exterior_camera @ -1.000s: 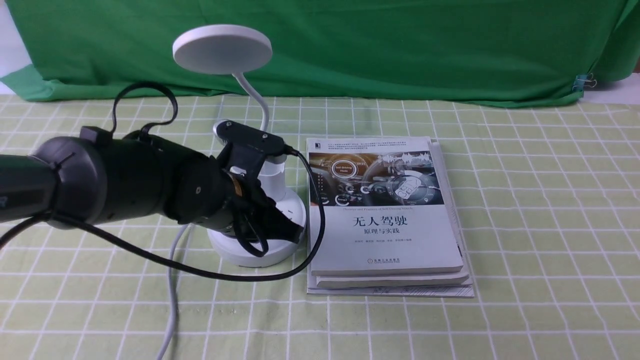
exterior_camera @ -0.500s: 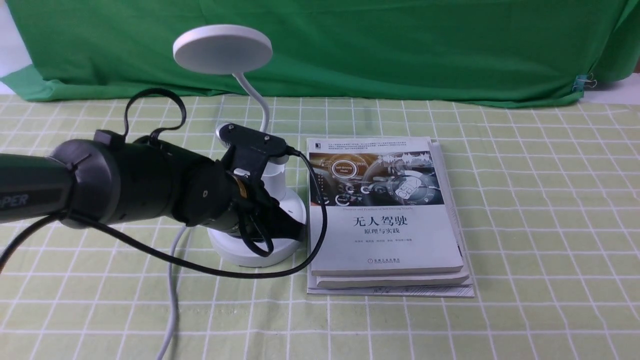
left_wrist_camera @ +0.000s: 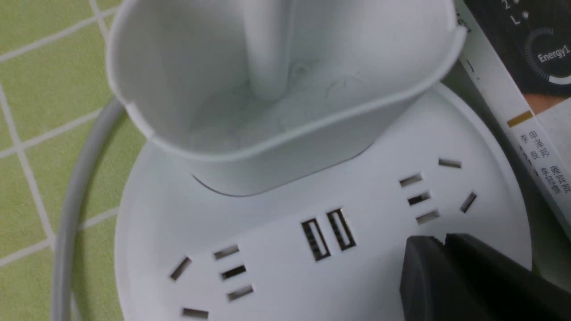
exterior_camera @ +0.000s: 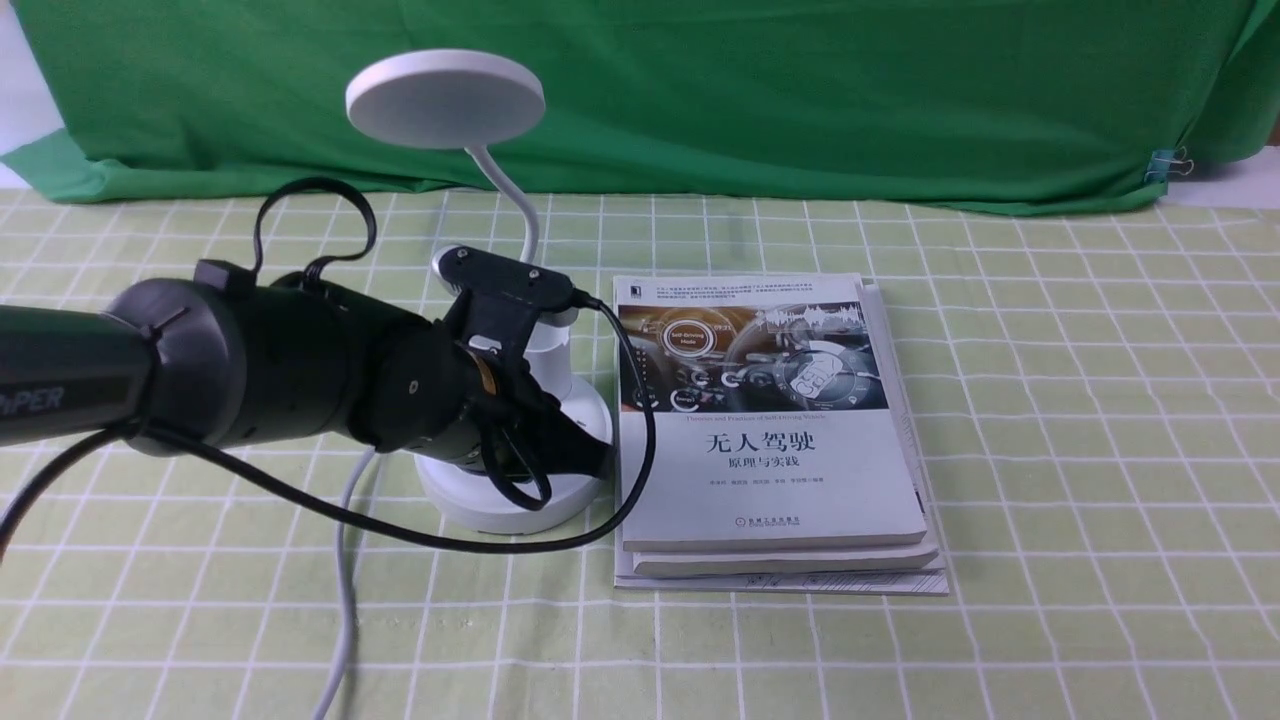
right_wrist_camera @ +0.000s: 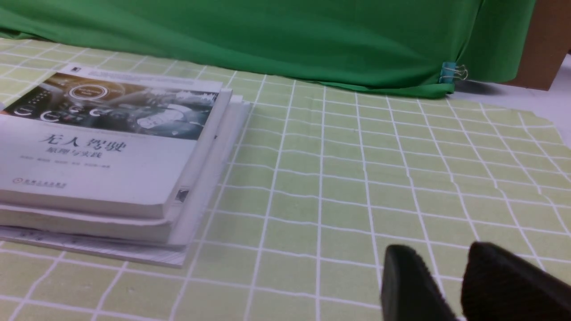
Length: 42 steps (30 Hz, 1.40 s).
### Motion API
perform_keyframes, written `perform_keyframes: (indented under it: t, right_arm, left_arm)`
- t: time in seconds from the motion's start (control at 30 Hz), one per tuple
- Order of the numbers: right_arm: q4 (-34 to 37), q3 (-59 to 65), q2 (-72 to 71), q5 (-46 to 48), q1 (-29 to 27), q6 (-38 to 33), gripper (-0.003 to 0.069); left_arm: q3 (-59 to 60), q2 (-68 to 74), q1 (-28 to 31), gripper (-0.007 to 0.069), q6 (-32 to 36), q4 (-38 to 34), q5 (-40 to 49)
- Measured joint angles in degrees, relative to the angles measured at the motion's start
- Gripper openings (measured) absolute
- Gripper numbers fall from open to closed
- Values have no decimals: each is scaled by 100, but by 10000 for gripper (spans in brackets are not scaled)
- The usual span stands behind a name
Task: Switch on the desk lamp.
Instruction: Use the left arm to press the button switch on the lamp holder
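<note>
Arm [exterior_camera: 285, 360], 9 o'clock: "PiPER". Book [exterior_camera: 770, 470] cover, near centre: "无人驾驶", "原理与实践", "Self-Driving Mode"; left wrist view adds "Energy1".

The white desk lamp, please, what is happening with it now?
The robot's left gripper is over the base of the desk lamp, its fingers closed and holding nothing. The task is to turn the lamp on, but its head shows no glow. The right gripper is off to the side, away from the lamp.

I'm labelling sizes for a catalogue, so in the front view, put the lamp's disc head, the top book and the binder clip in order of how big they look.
Top book
Disc head
Binder clip
</note>
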Motion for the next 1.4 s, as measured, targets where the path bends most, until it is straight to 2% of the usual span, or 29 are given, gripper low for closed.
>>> perform_keyframes:
  t: [1.4]
  right_arm:
    - [0, 0, 0, 0, 0, 0, 245]
  left_arm:
    - [5, -248, 0, 19, -5, 0, 323]
